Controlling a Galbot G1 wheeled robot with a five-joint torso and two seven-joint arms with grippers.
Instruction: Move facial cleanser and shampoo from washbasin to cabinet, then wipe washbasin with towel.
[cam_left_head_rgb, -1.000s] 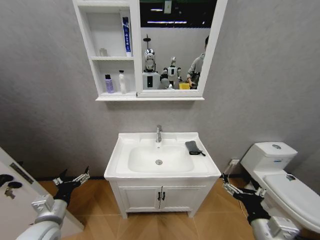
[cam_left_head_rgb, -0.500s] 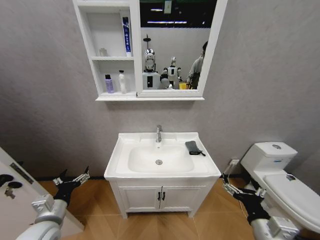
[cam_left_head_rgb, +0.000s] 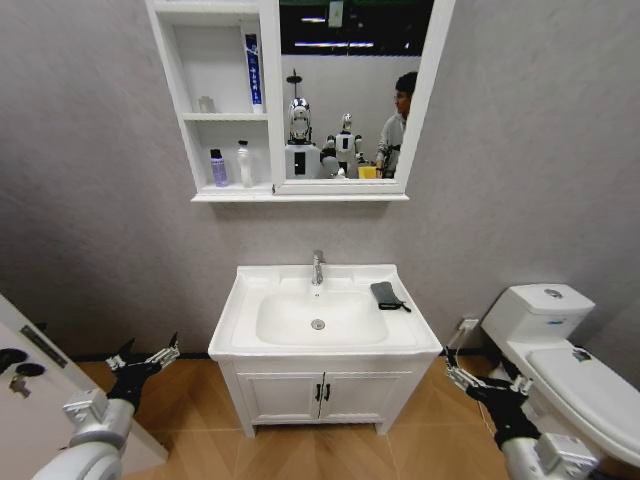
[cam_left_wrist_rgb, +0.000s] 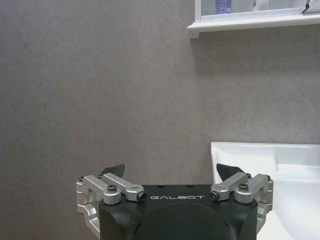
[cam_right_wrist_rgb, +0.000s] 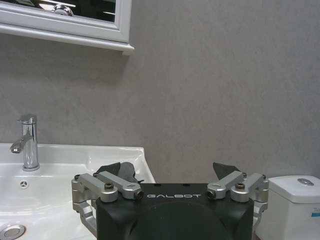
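Dark grey towel (cam_left_head_rgb: 386, 294) lies on washbasin (cam_left_head_rgb: 240, 298) rim, right of tap, long axis running front to back. Your right tool (cam_left_head_rgb: 462, 379) open, low beside basin, nearer one; left tool (cam_left_head_rgb: 143, 359) open, parked low opposite side. Bottles already on cabinet (cam_left_head_rgb: 186, 140) shelf.

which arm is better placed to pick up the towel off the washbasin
Probably the right. The towel lies on the washbasin's right-hand rim, on the open right gripper's side; the open left gripper hangs beyond the opposite edge.
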